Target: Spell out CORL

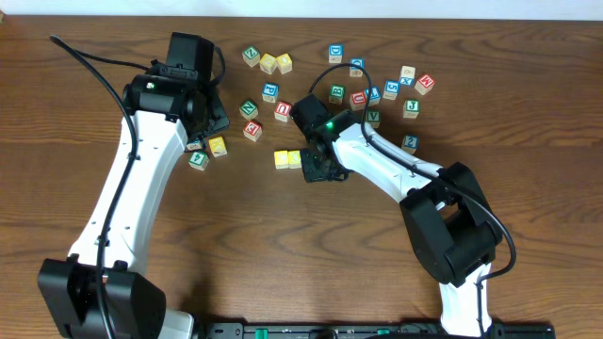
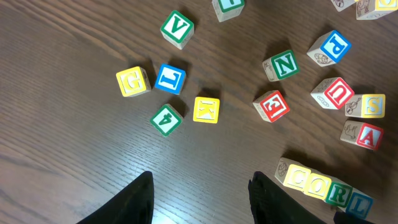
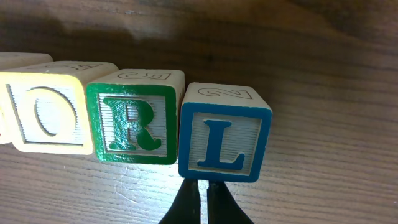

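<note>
C cube, O cube, R cube and L cube form a row; right end effector pressed together beside the L cube (left end effector spread, empty).

Overhead: green R cube and blue L cube are covered by the right gripper. Right wrist: first yellow cube is cropped by the left edge; letter not seen.

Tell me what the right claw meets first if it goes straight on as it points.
The blue-lettered "L" wooden cube, directly ahead of the shut right claw. Whether they touch is unclear from this view.
</note>
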Controlling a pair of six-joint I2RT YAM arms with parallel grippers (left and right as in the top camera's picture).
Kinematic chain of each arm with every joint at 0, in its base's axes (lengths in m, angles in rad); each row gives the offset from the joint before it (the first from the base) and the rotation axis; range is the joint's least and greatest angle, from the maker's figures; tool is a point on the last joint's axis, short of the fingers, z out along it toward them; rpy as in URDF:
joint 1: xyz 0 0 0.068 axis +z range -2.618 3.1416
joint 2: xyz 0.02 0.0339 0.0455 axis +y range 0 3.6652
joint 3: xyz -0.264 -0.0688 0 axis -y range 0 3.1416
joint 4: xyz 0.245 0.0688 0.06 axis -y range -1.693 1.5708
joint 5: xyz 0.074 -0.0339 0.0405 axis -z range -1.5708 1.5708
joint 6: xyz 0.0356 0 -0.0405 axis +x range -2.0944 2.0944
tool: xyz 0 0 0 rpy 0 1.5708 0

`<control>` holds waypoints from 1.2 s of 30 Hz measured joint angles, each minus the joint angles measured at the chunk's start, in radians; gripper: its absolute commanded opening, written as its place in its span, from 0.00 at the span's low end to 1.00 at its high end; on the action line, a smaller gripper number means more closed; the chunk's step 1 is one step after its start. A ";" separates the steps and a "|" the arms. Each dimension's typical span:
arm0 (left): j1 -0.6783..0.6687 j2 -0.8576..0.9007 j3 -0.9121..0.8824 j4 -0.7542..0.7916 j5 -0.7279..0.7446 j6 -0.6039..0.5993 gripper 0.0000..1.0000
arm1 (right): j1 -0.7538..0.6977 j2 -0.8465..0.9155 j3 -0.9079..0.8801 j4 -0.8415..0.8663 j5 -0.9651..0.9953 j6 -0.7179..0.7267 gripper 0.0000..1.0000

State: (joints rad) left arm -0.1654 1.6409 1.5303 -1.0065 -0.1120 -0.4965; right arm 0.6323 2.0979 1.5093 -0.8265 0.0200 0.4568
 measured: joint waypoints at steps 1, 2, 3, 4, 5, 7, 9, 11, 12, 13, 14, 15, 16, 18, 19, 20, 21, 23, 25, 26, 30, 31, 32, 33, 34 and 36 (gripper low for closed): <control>0.000 0.000 0.000 0.000 0.000 0.000 0.49 | 0.000 0.000 0.000 0.002 0.000 0.000 0.01; 0.000 0.000 0.000 0.000 0.000 0.000 0.49 | 0.000 0.000 0.000 0.003 0.000 0.000 0.01; 0.000 0.000 0.000 0.000 0.000 0.000 0.49 | 0.000 0.000 0.000 0.004 0.000 0.000 0.01; 0.000 0.000 0.000 0.000 0.000 0.000 0.49 | 0.000 0.000 0.000 0.006 0.000 0.000 0.01; 0.000 0.000 0.000 0.000 0.000 0.000 0.49 | 0.000 0.000 0.000 0.008 0.001 0.000 0.01; 0.000 0.000 0.000 0.000 0.000 0.000 0.49 | 0.000 0.000 0.000 0.012 0.003 0.000 0.01; 0.000 0.000 0.000 0.000 0.000 0.000 0.49 | 0.000 0.000 0.000 0.013 0.003 0.000 0.01; 0.000 0.000 0.000 0.000 0.000 0.000 0.49 | 0.000 0.000 0.000 0.013 0.003 0.000 0.01; 0.000 0.000 0.000 0.000 0.000 0.000 0.49 | 0.000 -0.001 0.000 0.013 0.003 0.000 0.01; 0.000 0.000 0.000 0.000 0.000 0.000 0.49 | 0.000 -0.001 0.000 0.013 0.003 0.000 0.01; 0.000 0.000 0.000 0.000 0.000 0.000 0.49 | 0.000 -0.001 0.000 0.014 0.003 0.000 0.01; 0.000 0.000 0.000 0.000 0.000 0.000 0.49 | 0.000 -0.001 0.000 0.017 0.003 0.000 0.01; 0.000 0.000 0.000 0.000 0.000 0.000 0.49 | 0.000 -0.001 0.000 0.018 0.003 0.000 0.01; 0.000 0.000 0.000 0.000 0.000 0.000 0.49 | 0.000 -0.001 0.000 0.022 0.004 0.000 0.01; 0.000 0.000 0.000 0.000 0.000 0.000 0.49 | 0.000 -0.001 0.000 0.022 0.004 0.000 0.01; 0.000 0.000 0.000 0.000 0.000 0.000 0.49 | 0.000 -0.001 0.000 0.023 0.004 0.000 0.01; 0.000 0.000 0.000 0.000 0.000 0.000 0.49 | 0.000 -0.001 0.000 0.024 0.004 0.000 0.01; 0.000 0.000 0.000 0.000 0.000 0.000 0.49 | 0.000 -0.001 0.000 0.025 0.004 0.000 0.01; 0.000 0.000 0.000 0.000 0.000 0.000 0.49 | 0.000 -0.001 0.000 0.028 0.003 0.000 0.01; 0.000 0.000 0.000 0.000 0.000 0.000 0.50 | -0.001 -0.001 0.000 0.028 0.002 -0.001 0.01; 0.000 0.000 0.000 -0.003 0.000 0.048 0.50 | -0.017 -0.055 0.000 -0.013 -0.028 -0.007 0.01; 0.002 -0.002 0.001 -0.006 0.000 0.059 0.49 | -0.024 -0.080 0.000 -0.018 -0.031 -0.011 0.01; 0.004 -0.005 0.002 -0.008 0.000 0.070 0.50 | -0.041 -0.127 0.000 -0.027 -0.036 -0.018 0.01; 0.010 -0.014 0.002 -0.007 0.000 0.080 0.50 | -0.060 -0.179 0.000 -0.031 -0.039 -0.025 0.02; 0.024 -0.037 0.002 -0.008 0.000 0.091 0.49 | -0.091 -0.256 0.002 -0.037 -0.039 -0.032 0.04; 0.063 -0.092 0.003 -0.007 0.000 0.102 0.50 | -0.152 -0.372 0.010 -0.055 -0.039 -0.048 0.10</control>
State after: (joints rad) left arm -0.1028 1.5486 1.5333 -1.0138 -0.1116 -0.3943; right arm 0.4805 1.7264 1.5196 -0.8818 -0.0189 0.4088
